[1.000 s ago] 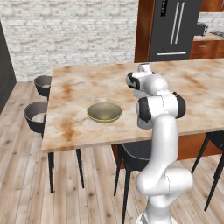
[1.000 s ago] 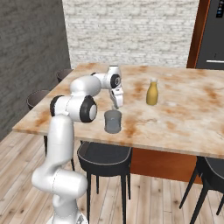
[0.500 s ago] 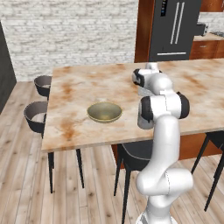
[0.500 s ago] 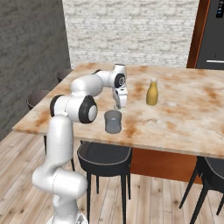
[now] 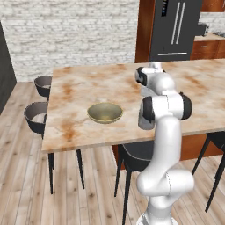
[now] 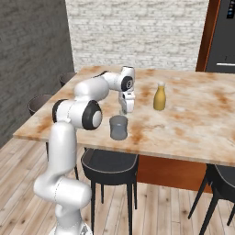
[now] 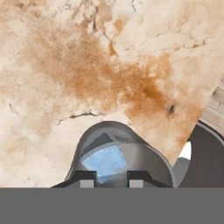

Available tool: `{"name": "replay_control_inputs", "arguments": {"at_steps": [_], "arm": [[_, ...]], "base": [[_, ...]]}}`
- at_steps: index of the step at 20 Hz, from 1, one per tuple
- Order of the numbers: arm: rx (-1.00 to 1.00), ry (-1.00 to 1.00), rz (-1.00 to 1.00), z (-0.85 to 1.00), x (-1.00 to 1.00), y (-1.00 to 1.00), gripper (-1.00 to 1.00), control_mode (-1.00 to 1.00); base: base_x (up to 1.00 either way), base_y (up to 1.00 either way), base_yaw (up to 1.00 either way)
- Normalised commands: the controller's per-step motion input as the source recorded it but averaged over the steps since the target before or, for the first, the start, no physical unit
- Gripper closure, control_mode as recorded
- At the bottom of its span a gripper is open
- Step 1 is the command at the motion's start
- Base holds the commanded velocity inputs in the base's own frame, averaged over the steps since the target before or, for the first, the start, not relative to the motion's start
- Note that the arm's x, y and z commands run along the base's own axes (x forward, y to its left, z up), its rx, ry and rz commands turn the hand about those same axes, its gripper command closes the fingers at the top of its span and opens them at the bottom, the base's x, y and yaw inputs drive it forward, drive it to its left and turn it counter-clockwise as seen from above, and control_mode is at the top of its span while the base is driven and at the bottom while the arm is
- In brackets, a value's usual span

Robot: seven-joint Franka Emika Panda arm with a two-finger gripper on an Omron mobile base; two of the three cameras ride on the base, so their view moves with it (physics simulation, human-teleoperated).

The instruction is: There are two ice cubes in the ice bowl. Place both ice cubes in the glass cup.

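Note:
The glass cup (image 6: 119,127) stands near the table's front edge, a grey tumbler seen from above in the hand view as glass cup (image 7: 131,151). My gripper (image 6: 124,109) hangs just above its mouth, pointing down. In the hand view the gripper (image 7: 110,178) holds a pale-blue ice cube (image 7: 105,159) between its fingertips (image 7: 84,177), over the cup's opening. The ice bowl (image 5: 104,112), olive-yellow and shallow, sits on the table to the left of the arm; I cannot make out a cube inside it.
A yellow bottle (image 6: 159,97) stands on the marble table (image 6: 183,119) right of the gripper. Dark stools (image 5: 37,116) line the table's left side, and another stool (image 6: 110,160) sits under the front edge below the cup.
The gripper has barely moved and still hangs right above the cup.

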Motion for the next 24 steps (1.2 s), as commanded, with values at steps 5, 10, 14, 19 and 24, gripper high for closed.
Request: {"name": "replay_control_inputs", "arguments": {"at_steps": [5, 10, 14, 19, 24], "arm": [[0.0, 0.0, 0.0, -0.01, -0.46, 0.01, 1.0, -1.0], [0.0, 0.0, 0.0, -0.08, -0.03, 0.11, 1.0, -1.0], [0.0, 0.0, 0.0, -0.12, 0.0, 0.03, 1.0, -1.0], [0.0, 0.0, 0.0, -0.14, 0.0, 0.0, 1.0, -1.0], [0.0, 0.0, 0.0, -0.01, 0.07, 0.01, 1.0, -1.0]], "base": [[0.0, 0.0, 0.0], [0.0, 0.0, 0.0], [0.0, 0.0, 0.0], [0.0, 0.0, 0.0], [0.0, 0.0, 0.0]]}}
